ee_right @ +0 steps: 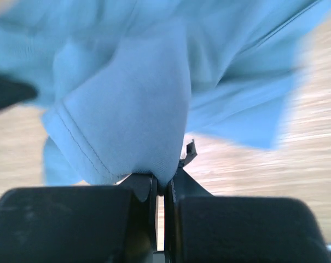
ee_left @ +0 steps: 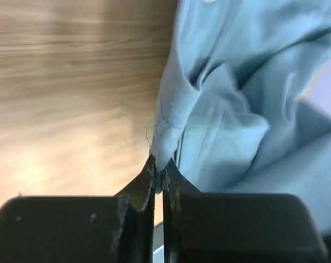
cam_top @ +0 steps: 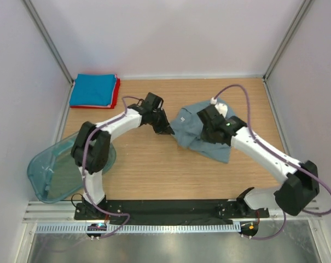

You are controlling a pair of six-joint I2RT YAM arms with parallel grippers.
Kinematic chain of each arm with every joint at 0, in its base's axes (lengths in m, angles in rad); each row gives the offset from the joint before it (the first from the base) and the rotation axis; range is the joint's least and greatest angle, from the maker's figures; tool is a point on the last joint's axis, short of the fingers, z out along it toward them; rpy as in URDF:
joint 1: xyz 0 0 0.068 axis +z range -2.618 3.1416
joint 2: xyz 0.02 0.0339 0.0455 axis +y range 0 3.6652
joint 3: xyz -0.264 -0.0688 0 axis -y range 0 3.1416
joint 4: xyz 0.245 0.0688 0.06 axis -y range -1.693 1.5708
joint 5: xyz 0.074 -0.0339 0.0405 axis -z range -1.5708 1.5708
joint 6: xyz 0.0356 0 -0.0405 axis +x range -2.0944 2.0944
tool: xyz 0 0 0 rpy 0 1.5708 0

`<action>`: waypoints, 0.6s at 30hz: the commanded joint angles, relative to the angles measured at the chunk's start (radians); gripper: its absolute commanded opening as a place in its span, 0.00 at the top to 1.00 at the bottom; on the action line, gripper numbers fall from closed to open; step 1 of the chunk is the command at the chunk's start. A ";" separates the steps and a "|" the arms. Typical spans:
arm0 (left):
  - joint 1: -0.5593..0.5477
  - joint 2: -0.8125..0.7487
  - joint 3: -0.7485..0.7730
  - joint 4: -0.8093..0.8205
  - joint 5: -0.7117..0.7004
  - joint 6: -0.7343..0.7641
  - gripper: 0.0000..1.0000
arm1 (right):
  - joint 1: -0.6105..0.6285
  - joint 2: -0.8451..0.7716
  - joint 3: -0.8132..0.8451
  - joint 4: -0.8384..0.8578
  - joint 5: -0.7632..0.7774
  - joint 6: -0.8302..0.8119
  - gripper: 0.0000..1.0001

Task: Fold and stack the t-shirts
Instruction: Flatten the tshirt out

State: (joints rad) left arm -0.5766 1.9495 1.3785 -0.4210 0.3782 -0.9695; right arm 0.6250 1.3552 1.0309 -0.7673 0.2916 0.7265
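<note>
Wooden table [cam_top: 154, 175] bears grey-blue t-shirt [cam_top: 190, 130] crumpled, right of centre.

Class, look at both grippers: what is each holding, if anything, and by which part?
Both hold the grey-blue t-shirt: the left gripper pinches a bunched edge, the right gripper a fold beside a stitched hem.

grey-blue t-shirt [cam_top: 188, 125]: soft matt cloth, creased, stitched hem
blue t-shirt [cam_top: 93, 89]: smooth matt cloth
red t-shirt [cam_top: 117, 92]: matt cloth
table [cam_top: 154, 170]: wood grain, smooth, faint sheen
tub [cam_top: 45, 170]: translucent teal plastic, glossy
left gripper [ee_left: 158, 170]: matt black plastic, scuffed
</note>
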 commanded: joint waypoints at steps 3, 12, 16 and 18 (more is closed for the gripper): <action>0.037 -0.271 0.168 -0.272 -0.185 0.041 1.00 | -0.037 -0.151 0.342 -0.583 0.316 0.048 0.99; 0.037 -0.449 0.280 -0.539 -0.301 0.093 1.00 | -0.079 -0.274 0.581 -0.854 0.428 0.064 0.99; 0.070 -0.410 0.326 -0.645 -0.352 0.144 1.00 | -0.114 -0.283 0.600 -0.853 0.488 0.018 0.99; 0.101 -0.376 0.336 -0.673 -0.361 0.176 1.00 | -0.140 -0.277 0.597 -0.851 0.504 0.001 0.99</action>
State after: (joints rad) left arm -0.5148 1.5230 1.6821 -0.9798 0.0822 -0.8604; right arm 0.5144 1.0779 1.6020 -1.3342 0.6922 0.7547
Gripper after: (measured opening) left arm 0.022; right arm 0.060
